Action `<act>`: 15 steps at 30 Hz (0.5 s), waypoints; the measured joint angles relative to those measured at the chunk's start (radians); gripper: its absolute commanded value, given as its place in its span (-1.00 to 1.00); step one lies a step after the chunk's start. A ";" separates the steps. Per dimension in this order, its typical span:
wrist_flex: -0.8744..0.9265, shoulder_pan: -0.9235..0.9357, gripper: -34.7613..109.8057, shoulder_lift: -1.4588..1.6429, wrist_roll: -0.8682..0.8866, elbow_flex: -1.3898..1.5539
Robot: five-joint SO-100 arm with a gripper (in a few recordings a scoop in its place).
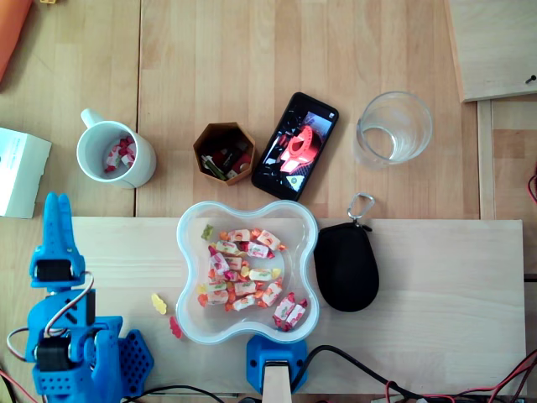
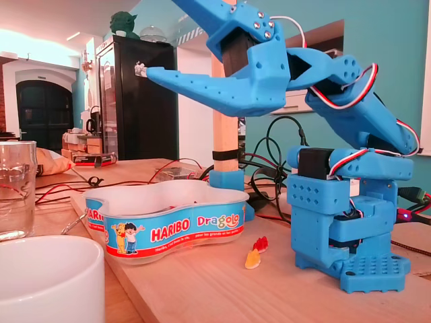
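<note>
The mug (image 1: 144,165) stands on the table's far plank in the overhead view, with a few wrapped sweets inside. It sits up and to the right of the gripper (image 1: 57,201), near it but clear of the jaws. In the fixed view the mug (image 2: 47,282) fills the lower left foreground, while the gripper (image 2: 143,70) hangs high above the table, pointing left and well above the mug's rim.

The jaws are partly open. A small pale speck sits at the very tip, but I cannot tell what it is.

A white box (image 1: 18,172) lies just left of the gripper in the overhead view. To the right of the arm's base, a yellow gummy (image 1: 159,303) and a red gummy (image 1: 175,327) lie on the plank just beside the bowl (image 1: 186,252), which holds many wrapped sweets.

Beyond the bowl, a brown cup (image 1: 204,143) stands right of the mug. A phone (image 1: 295,145) and a glass (image 1: 394,126) follow it further right. A black pouch (image 1: 346,267) lies just right of the bowl.
</note>
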 measured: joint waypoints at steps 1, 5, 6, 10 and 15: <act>0.029 0.003 0.04 -0.002 0.015 -0.021; 0.124 0.003 0.04 -0.028 0.067 -0.092; 0.141 0.003 0.04 -0.054 0.084 -0.110; 0.225 0.011 0.04 -0.189 0.129 -0.227; 0.353 0.092 0.04 -0.426 0.160 -0.425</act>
